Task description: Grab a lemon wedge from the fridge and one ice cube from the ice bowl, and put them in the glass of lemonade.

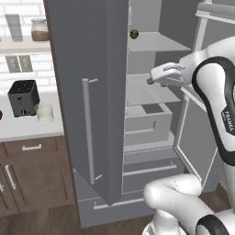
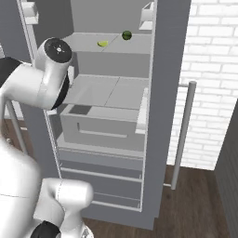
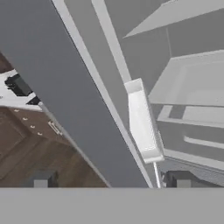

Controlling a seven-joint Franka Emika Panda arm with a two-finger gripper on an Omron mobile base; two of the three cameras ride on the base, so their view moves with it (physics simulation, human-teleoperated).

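The grey fridge (image 1: 92,92) stands open, with its left door swung out toward me. On its upper shelf lies the small yellow-green lemon wedge (image 2: 103,43), beside a dark green round fruit (image 2: 126,35). My gripper (image 1: 150,81) hangs in front of the middle shelf, below the wedge and well apart from it. Its fingertips (image 3: 41,179) stand wide apart, open, with nothing held. The glass of lemonade (image 1: 44,113) sits on the white counter to the left, next to a black toaster (image 1: 24,97). The ice bowl is out of view.
The open left door's edge and its bar handle (image 1: 87,131) lie between the counter and the fridge interior. A white door bin (image 3: 142,120) is close under my hand. A pale drawer (image 2: 100,125) sits below the middle shelf. The right door (image 2: 169,93) stands near a brick wall.
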